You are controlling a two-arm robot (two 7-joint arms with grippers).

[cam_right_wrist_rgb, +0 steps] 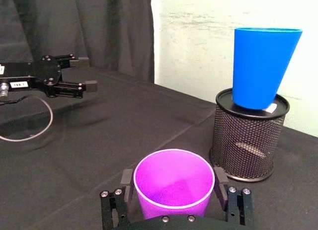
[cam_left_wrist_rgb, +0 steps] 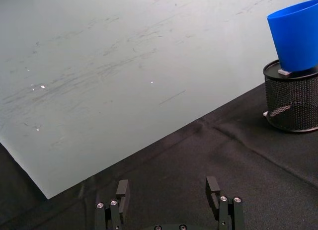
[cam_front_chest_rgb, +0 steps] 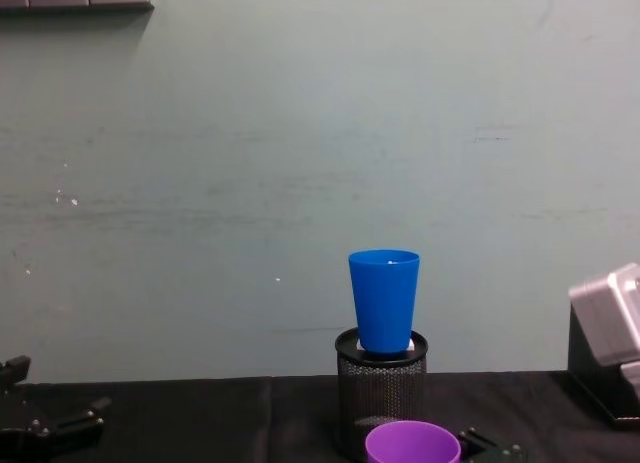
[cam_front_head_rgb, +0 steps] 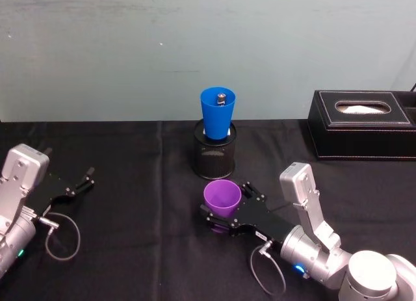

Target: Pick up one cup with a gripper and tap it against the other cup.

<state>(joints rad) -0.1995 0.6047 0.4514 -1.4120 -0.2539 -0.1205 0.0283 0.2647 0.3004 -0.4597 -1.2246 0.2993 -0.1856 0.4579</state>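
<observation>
The purple cup stands upright between the jaws of my right gripper, just in front of the pen holder. In the right wrist view both fingers stand at the sides of the purple cup, but the right gripper is not yet shut on it. The blue cup sits upright on top of an upturned black wire-mesh pen holder, behind the purple cup and apart from it; it also appears as the blue cup and the blue cup. My left gripper rests open at the far left.
A black tissue box stands at the back right on the black tablecloth. A pale wall runs close behind the pen holder. The left gripper has nothing between its fingers, and a loose cable loop lies near it.
</observation>
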